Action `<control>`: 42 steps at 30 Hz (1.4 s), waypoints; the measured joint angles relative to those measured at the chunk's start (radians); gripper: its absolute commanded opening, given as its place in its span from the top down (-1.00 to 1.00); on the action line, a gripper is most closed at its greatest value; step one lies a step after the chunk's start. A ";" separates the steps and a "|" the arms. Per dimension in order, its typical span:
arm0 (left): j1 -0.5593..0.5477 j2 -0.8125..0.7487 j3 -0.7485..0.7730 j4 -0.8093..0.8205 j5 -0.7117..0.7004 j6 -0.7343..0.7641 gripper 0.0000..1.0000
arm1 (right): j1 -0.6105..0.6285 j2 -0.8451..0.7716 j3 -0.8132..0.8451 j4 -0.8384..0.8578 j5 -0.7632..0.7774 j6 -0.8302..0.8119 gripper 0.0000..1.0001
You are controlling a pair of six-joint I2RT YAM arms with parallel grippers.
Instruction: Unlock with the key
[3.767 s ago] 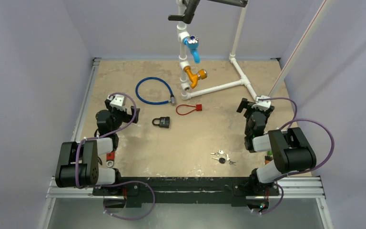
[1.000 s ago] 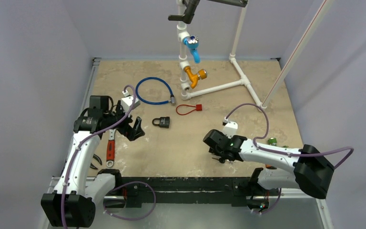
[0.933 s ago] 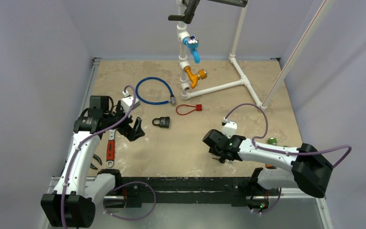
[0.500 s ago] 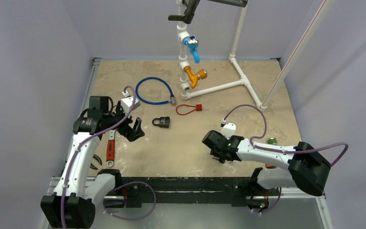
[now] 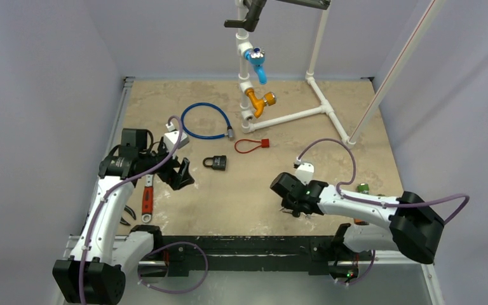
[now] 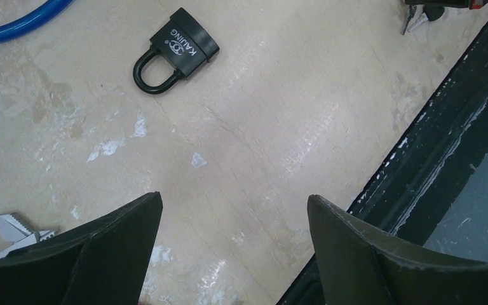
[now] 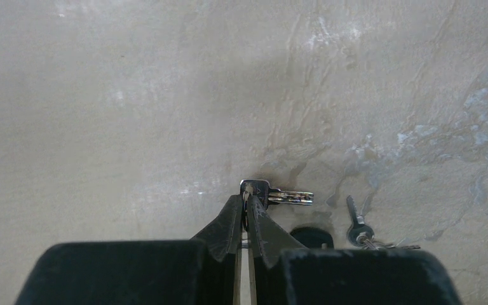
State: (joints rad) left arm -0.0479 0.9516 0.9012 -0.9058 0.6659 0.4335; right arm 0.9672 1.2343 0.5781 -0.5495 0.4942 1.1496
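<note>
Pinching the key (image 7: 255, 189) by its flat head is the way to go, and your right tool (image 7: 248, 203) is clamped on exactly that, blade sticking out sideways. It's low over the tabletop (image 5: 248, 190), well right of the padlock (image 6: 176, 51) and nearer the arm bases. I'd guess the key is light, stiff, slick metal, so it could twist in the pinch at the keyhole. The other keys (image 7: 358, 232) beside it may be ringed to it, can't tell. Your left tool (image 6: 234, 202) hangs wide open and empty near the padlock's left side.
</note>
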 measured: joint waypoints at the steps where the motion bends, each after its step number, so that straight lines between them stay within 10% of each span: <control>1: -0.002 0.000 0.000 -0.003 0.010 -0.003 -0.69 | 0.000 -0.010 0.005 0.000 -0.006 -0.006 1.00; 8: -0.076 -0.024 0.005 0.005 0.095 -0.058 -1.00 | 0.000 -0.082 0.112 0.037 -0.069 -0.085 1.00; 25: -0.412 -0.134 0.018 -0.011 0.167 -0.079 -1.00 | 0.098 -0.119 0.344 0.182 -0.225 -0.239 1.00; 42: -0.670 -0.204 -0.143 0.406 -0.113 -0.195 -0.15 | 0.159 -0.157 0.410 0.306 -0.334 -0.261 1.00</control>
State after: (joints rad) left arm -0.7181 0.7471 0.7582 -0.5003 0.5526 0.2386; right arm 1.1263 1.0775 0.9886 -0.2440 0.1600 0.8886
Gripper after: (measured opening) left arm 0.651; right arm 0.008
